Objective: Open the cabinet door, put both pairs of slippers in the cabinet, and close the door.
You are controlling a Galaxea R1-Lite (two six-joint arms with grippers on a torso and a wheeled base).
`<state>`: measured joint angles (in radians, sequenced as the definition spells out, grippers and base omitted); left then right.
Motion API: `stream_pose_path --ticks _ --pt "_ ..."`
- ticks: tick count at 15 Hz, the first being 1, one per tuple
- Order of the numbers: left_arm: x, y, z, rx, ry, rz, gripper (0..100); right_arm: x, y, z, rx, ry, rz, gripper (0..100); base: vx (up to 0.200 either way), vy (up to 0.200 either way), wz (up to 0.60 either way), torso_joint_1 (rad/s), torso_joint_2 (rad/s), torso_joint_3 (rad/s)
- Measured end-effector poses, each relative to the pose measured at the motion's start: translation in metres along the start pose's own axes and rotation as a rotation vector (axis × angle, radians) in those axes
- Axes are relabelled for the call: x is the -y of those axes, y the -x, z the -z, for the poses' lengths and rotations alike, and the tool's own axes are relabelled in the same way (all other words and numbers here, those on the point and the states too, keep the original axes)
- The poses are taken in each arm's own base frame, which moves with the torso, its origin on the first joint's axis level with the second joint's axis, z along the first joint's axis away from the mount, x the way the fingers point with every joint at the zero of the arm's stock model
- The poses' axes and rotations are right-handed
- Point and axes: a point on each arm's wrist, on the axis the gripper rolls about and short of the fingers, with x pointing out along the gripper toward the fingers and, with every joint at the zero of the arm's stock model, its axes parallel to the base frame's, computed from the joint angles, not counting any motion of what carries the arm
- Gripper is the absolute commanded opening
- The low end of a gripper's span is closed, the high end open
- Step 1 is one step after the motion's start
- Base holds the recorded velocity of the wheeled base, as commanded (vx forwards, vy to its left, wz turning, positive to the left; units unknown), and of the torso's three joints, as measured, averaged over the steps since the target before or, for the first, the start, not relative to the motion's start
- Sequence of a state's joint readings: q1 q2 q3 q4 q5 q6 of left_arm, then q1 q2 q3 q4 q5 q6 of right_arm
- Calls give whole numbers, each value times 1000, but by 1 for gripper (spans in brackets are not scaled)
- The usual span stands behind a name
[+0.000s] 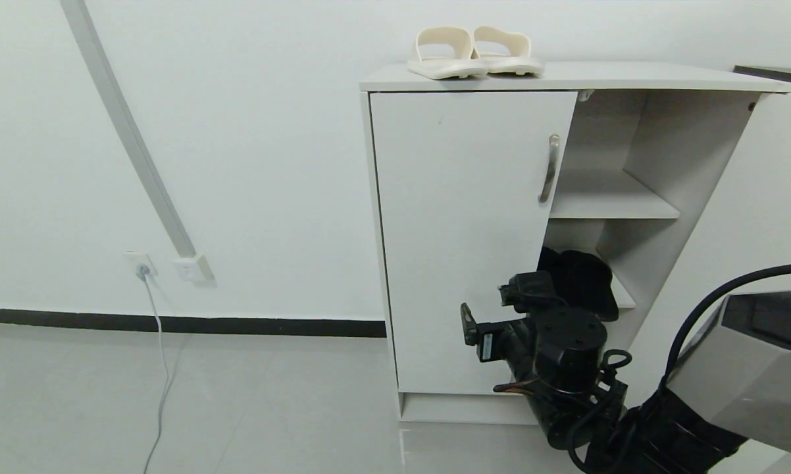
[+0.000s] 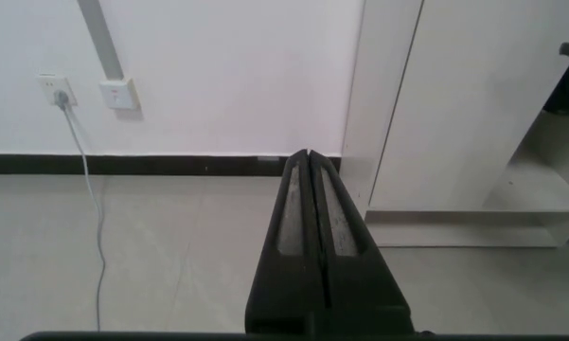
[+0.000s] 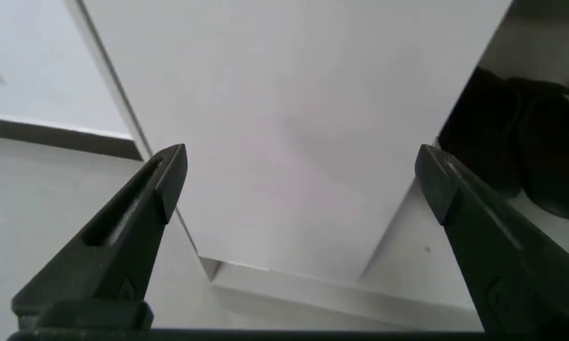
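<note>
A cream pair of slippers (image 1: 474,52) lies on top of the white cabinet (image 1: 632,78). A black pair (image 1: 583,280) (image 3: 525,133) rests on the lower shelf inside. The cabinet's left door (image 1: 464,237) is closed and its right door (image 1: 738,224) stands swung open. My right gripper (image 1: 494,306) (image 3: 301,166) is open and holds nothing; it hovers low in front of the closed left door, just left of the black pair. My left gripper (image 2: 308,159) is shut on nothing, low over the floor, pointing at the cabinet's left bottom corner (image 2: 364,213).
An empty upper shelf (image 1: 609,197) sits above the black pair. On the wall to the left are a grey conduit (image 1: 132,141), a socket (image 1: 139,263) and a cable (image 1: 162,368) trailing over the tiled floor (image 1: 237,395), which gives free room.
</note>
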<state>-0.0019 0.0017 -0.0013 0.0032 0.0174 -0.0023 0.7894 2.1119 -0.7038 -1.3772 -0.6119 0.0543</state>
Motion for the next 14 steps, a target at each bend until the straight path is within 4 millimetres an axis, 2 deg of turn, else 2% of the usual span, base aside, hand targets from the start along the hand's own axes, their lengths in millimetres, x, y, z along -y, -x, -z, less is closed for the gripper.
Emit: stream_pose_path --ticks 10,14 --pt "0 0 0 0 0 2 0 8 1 14 -26 69 -25 100 0 0 0 0 0 0" --pt "0 0 0 -3 0 1 0 7 -1 12 -6 57 -21 100 0 0 0 5 -204 -278"
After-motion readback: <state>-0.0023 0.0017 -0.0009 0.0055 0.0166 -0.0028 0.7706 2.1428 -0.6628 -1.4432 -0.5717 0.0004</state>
